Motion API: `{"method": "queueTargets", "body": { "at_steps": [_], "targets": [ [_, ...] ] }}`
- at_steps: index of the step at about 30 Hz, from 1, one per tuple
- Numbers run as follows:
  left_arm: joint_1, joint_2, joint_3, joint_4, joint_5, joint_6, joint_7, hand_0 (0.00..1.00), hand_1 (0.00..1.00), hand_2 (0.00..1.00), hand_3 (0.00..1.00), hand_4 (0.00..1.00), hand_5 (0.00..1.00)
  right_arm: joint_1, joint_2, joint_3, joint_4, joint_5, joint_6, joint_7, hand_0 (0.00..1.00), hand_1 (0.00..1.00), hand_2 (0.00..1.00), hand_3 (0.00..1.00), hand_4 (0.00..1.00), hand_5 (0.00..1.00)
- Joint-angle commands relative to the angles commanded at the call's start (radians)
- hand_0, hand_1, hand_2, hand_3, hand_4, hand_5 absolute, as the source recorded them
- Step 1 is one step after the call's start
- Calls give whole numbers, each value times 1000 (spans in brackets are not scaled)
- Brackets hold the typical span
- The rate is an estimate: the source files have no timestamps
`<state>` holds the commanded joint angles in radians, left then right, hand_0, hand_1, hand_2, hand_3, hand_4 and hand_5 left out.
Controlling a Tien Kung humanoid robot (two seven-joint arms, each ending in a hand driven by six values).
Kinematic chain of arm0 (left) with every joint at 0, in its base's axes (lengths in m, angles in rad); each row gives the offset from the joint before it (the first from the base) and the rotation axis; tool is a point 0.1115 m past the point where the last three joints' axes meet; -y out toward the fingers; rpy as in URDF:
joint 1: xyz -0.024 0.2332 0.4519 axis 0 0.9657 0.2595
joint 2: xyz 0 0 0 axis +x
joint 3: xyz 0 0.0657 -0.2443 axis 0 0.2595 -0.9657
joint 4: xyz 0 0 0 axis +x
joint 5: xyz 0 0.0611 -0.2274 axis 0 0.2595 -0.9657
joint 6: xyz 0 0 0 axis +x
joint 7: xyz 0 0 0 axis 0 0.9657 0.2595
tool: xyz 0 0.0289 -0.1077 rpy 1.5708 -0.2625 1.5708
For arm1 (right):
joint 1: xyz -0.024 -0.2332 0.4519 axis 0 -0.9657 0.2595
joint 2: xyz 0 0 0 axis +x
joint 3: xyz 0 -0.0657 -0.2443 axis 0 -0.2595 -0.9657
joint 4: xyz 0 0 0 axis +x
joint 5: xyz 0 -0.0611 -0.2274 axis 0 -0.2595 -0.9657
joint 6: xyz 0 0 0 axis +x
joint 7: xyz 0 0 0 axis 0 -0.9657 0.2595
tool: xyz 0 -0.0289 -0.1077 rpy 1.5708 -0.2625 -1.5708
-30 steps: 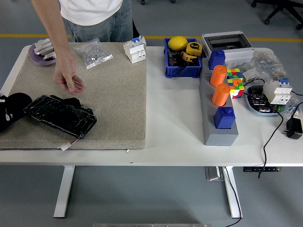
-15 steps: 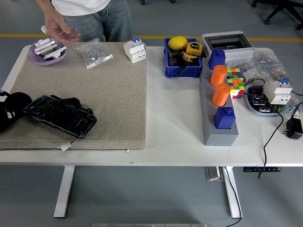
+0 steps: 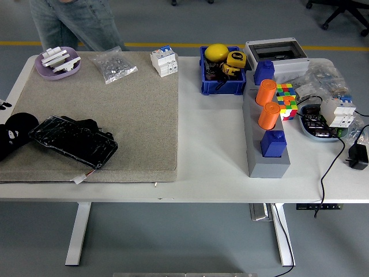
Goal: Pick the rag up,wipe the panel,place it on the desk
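Grey floor (image 3: 190,23) with yellow line (image 3: 190,45), white table (image 3: 207,144).

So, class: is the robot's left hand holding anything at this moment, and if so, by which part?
It cannot be told: the left hand sits at the picture's left edge, barely in view.

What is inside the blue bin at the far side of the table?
The blue bin holds a round yellow object, a yellow and black tape measure and dark small parts heaped beneath. What lies at the bottom is covered.
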<state>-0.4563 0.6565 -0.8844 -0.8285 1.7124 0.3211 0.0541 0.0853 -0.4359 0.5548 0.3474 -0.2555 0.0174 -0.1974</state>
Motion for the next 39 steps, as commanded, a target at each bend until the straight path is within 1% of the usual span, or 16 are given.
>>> {"method": "queueTargets", "body": {
  "at_steps": [5, 7, 8, 9, 12, 15, 17, 18, 19, 21, 22, 24, 25, 27, 32, 39],
  "targets": [
    [40, 25, -49, -73, 14, -16, 11, 579, 786, 800, 804, 888, 183, -2, -1, 0, -1, 1, 0, -1, 809, 677, 699, 650, 962, 775],
    [79, 34, -103, -128, 5, -25, 11, 579, 787, 802, 805, 902, 195, -4, -2, -4, -2, 4, 1, -1, 811, 677, 699, 648, 958, 773],
    [91, 35, -126, -147, 1, -27, 9, 579, 787, 802, 805, 902, 195, -4, -2, -4, -3, 4, 1, -1, 811, 677, 699, 648, 958, 773],
    [113, 34, -162, -177, -15, -29, 5, 579, 787, 802, 805, 902, 195, -5, -2, -4, -3, 4, 1, -1, 811, 677, 699, 648, 958, 773],
    [157, 25, -245, -247, -55, -34, -7, 583, 786, 801, 806, 905, 193, -6, 0, -5, -4, 4, 0, -1, 811, 678, 699, 647, 957, 773],
    [205, -1, -338, -307, -99, -41, -28, 583, 786, 801, 806, 905, 193, -6, 1, -4, -4, 1, 0, 0, 811, 678, 699, 647, 957, 773],
    [229, -35, -412, -329, -149, -45, -52, 583, 786, 801, 806, 905, 193, -8, 4, 0, -4, -1, -1, 0, 811, 678, 699, 647, 957, 773],
    [234, -44, -435, -333, -161, -46, -58, 588, 788, 801, 808, 913, 201, -9, 5, 0, -4, -2, -1, 1, 810, 678, 699, 647, 954, 771],
    [241, -71, -476, -338, -187, -48, -72, 588, 788, 801, 808, 913, 201, -9, 8, -1, -5, -2, -1, 1, 810, 678, 699, 647, 954, 771],
    [248, -114, -543, -347, -217, -51, -87, 588, 788, 801, 808, 913, 201, -10, 11, 0, -5, -4, -2, 1, 810, 678, 699, 647, 954, 771],
    [250, -145, -583, -352, -236, -51, -99, 588, 788, 801, 808, 913, 201, -10, 14, -3, -4, -7, -2, 1, 810, 678, 699, 647, 954, 771],
    [248, -185, -633, -355, -260, -52, -111, 591, 789, 798, 802, 920, 205, -11, 17, -4, -3, -8, -3, 1, 811, 677, 699, 647, 953, 771],
    [246, -200, -650, -356, -267, -52, -115, 591, 789, 798, 802, 920, 205, -11, 18, -7, -3, -8, -3, 1, 811, 677, 699, 647, 953, 771],
    [244, -218, -665, -359, -275, -51, -118, 591, 789, 798, 802, 920, 205, -11, 19, -12, -4, -6, -3, 0, 811, 677, 699, 647, 953, 771],
    [256, -243, -700, -381, -277, -48, -122, 594, 787, 797, 801, 928, 219, -5, 14, -14, 1, -16, -5, -2, 811, 677, 698, 646, 952, 771],
    [284, -243, -724, -403, -274, -45, -124, 600, 788, 797, 798, 928, 224, 1, 5, -14, 12, -37, -6, -4, 811, 677, 698, 646, 952, 771]
  ]
}}
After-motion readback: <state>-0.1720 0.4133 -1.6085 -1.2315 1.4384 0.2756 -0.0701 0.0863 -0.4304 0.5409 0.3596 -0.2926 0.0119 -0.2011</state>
